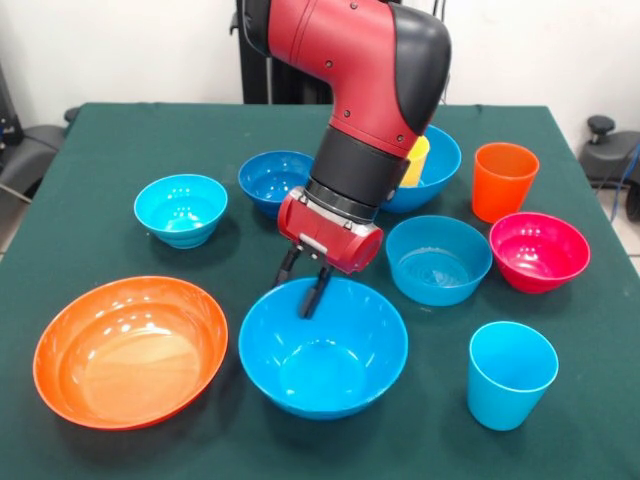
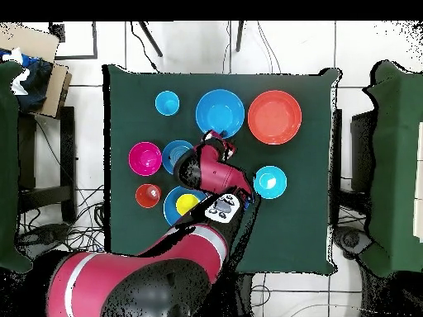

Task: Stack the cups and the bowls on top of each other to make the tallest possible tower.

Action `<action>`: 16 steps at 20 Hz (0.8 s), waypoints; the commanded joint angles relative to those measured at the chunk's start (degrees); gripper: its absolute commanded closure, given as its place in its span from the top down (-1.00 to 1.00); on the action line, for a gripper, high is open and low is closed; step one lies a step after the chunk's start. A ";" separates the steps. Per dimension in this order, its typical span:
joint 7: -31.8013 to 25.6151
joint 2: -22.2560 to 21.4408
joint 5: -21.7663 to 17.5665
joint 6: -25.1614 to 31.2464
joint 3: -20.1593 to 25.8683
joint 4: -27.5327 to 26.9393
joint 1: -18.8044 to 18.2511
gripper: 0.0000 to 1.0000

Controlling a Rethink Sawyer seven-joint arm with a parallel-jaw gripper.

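Green cloth covers the table (image 1: 120, 140); the gripper (image 1: 303, 282) straddles the far rim of the large blue bowl (image 1: 322, 350), fingers seemingly slightly spread. A shallow pinch could let the glossy rim slip and the bowl tip.

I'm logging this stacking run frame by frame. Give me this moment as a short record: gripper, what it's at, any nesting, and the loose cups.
gripper: gripper, fingers apart, holding nothing
position: at the far rim of the near large blue bowl, one finger inside it
nested: yellow cup lying in the far large blue bowl
loose cups: orange cup, light blue cup, both upright
tower: none started
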 commanded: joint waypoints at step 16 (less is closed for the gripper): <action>8.90 -1.55 1.43 6.72 6.58 2.69 1.25 -1.00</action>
